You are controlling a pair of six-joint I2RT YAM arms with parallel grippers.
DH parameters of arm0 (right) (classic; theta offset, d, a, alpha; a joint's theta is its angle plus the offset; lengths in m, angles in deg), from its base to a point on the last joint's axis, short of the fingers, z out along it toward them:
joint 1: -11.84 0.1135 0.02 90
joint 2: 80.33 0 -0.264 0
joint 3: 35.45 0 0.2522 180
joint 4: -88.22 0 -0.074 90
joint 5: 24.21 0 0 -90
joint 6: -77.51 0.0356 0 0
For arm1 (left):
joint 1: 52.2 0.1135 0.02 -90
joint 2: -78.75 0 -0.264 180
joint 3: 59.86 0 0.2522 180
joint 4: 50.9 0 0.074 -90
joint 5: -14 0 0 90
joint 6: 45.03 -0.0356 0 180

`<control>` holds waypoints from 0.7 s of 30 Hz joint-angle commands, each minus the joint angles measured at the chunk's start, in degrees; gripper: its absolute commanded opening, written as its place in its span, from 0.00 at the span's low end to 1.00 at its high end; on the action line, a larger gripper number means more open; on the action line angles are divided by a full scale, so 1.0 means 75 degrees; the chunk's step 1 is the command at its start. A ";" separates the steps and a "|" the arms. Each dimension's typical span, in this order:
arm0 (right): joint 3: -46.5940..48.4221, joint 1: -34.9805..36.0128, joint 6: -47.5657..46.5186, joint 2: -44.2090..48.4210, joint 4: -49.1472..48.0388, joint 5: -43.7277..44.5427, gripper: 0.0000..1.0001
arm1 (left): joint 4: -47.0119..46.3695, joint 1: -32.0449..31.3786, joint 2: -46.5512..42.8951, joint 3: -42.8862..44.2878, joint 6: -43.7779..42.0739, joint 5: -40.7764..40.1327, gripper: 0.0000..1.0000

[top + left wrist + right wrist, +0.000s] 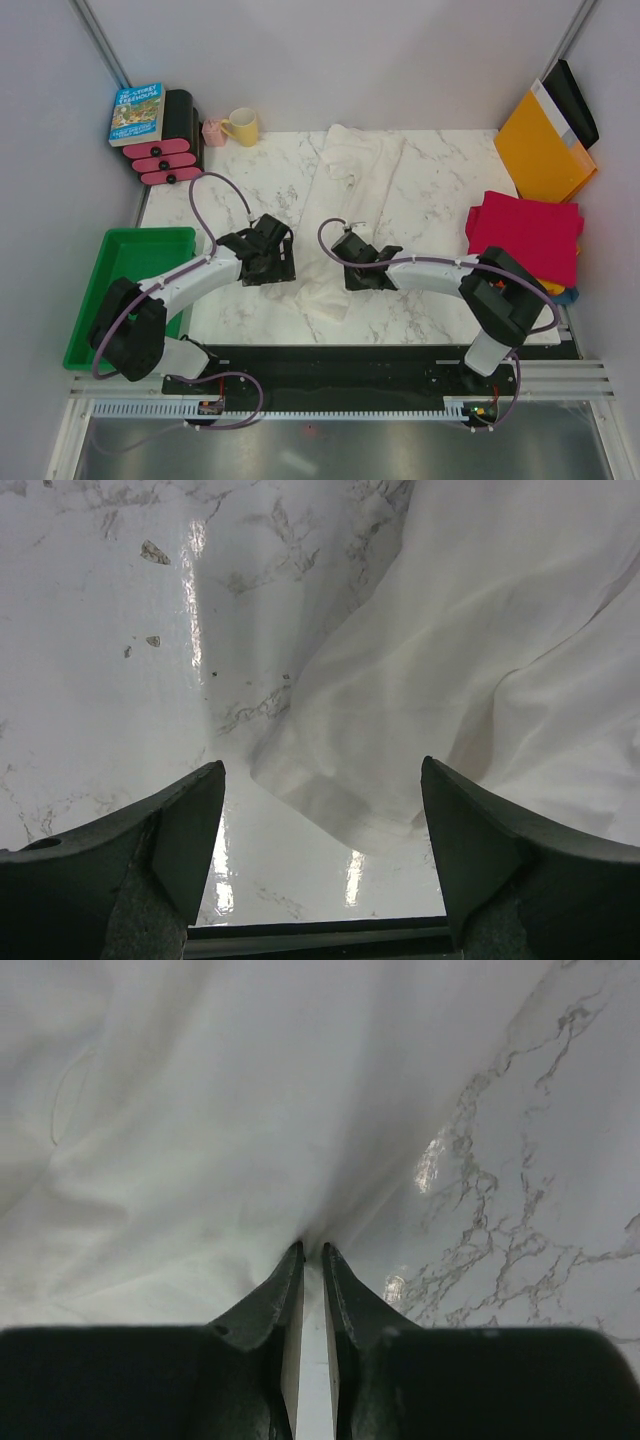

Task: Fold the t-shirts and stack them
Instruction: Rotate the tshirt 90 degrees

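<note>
White t-shirt [350, 200] is laid on the tabletop [440, 170], long axis far-to-near. Cloth pinched by the near-shut right end effector [311, 1250] is shown only in its wrist view; left end effector [322, 765] is held wide, empty.

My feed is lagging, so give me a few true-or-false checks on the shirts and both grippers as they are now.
1. The right gripper is pinched on the wrinkled white cloth t-shirt. True.
2. The left gripper is shut. False: it stands wide open over that shirt's edge.
3. The folded crimson red cloth t-shirt lies at the right side of the marbled white table. True.
4. The yellow ceramic mug stands on the red shirt. False: it stands at the far left corner.
</note>
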 commanded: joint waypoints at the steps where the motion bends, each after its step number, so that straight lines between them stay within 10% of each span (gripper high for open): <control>1: -0.0901 0.0264 0.0801 -0.0150 0.0350 -0.0073 0.20 | -0.0205 0.0012 -0.0240 -0.0096 0.0192 -0.0085 0.86; 15: -0.2053 0.0300 0.3228 0.3470 0.3233 0.1849 0.26 | -0.0182 0.0001 -0.0054 -0.0131 0.0052 0.0372 0.85; 21: -0.1715 0.0605 0.1823 0.4505 0.0847 0.1077 0.27 | -0.0217 0.0001 -0.0159 -0.0120 0.0040 0.0512 0.84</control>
